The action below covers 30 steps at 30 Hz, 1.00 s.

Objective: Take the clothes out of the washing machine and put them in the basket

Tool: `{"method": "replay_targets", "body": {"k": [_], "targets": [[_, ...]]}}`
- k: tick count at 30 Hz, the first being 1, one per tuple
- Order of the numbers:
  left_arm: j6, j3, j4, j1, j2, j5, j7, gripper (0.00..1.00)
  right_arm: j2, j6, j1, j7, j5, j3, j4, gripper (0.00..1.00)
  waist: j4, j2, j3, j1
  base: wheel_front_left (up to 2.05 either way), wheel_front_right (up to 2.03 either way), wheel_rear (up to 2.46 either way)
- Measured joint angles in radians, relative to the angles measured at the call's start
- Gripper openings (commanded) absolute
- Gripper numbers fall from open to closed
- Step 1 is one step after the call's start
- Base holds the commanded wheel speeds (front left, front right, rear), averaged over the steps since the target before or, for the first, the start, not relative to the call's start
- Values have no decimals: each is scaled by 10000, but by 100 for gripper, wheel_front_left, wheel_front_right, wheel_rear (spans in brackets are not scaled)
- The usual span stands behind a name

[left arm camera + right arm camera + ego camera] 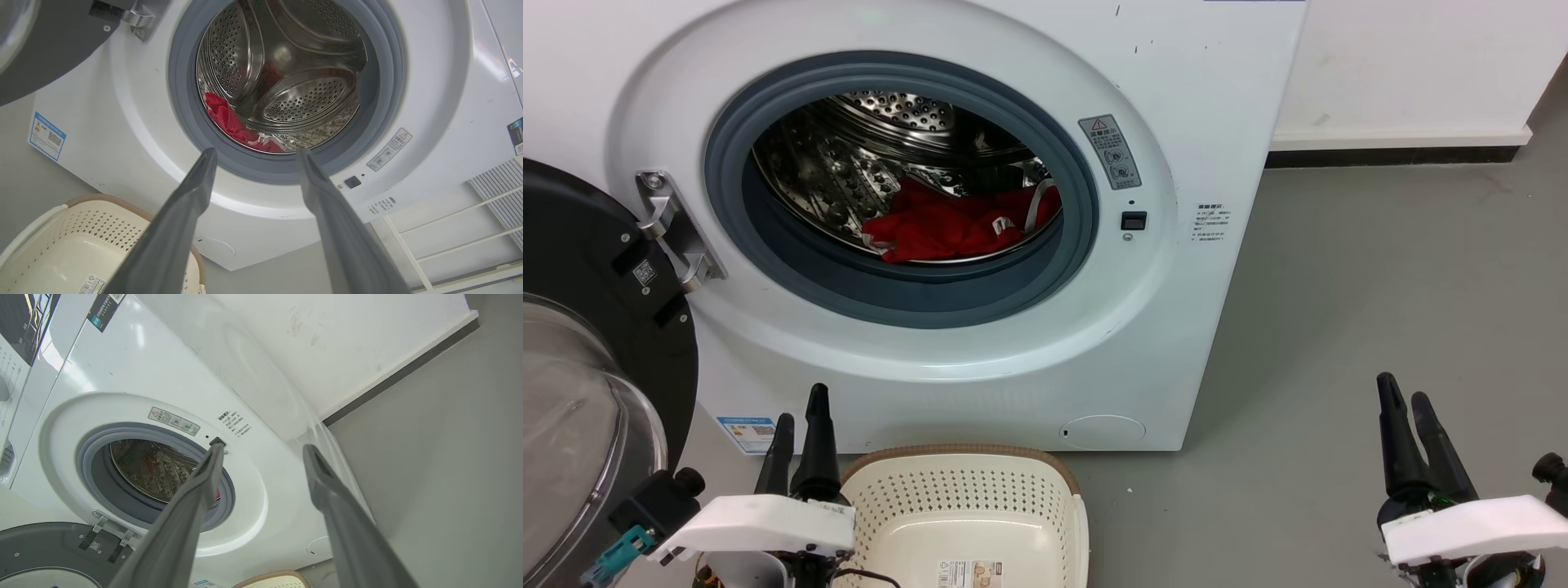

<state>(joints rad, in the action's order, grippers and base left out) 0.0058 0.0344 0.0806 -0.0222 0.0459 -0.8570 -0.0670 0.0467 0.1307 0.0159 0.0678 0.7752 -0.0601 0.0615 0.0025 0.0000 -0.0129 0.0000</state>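
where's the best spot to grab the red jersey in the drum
Grip the bunched front fold of the red jersey, coming straight in from the front over the grey gasket: it lies crumpled low on the drum floor.

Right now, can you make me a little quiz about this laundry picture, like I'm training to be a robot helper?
1. True or false: the red jersey lies inside the drum of the washing machine.
2. What clothes are in the basket? A) the jersey B) none C) socks
3. Fill in: the washer's door stands ____.
Key: 1 true; 2 B; 3 open.
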Motion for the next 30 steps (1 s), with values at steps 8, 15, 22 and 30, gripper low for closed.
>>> {"method": "replay_targets", "body": {"k": [8,15,22,30], "targets": [[134,-140,-174,105,4,1049,-257,100,2,0,118,245,-1308,132,-341,100,12,0,-12,0,0,0,0],[224,-244,-303,187,6,1916,-470,100,2,0,259,464,-2280,205,-579,100,25,0,-21,0,0,0,0],[299,-314,-428,259,10,2694,-679,100,4,0,358,654,-3231,240,-784,100,40,0,-15,0,0,0,0],[326,-395,-573,388,13,3455,-872,100,4,2,528,859,-4148,270,-988,100,50,0,-1,0,0,0,0]]}}
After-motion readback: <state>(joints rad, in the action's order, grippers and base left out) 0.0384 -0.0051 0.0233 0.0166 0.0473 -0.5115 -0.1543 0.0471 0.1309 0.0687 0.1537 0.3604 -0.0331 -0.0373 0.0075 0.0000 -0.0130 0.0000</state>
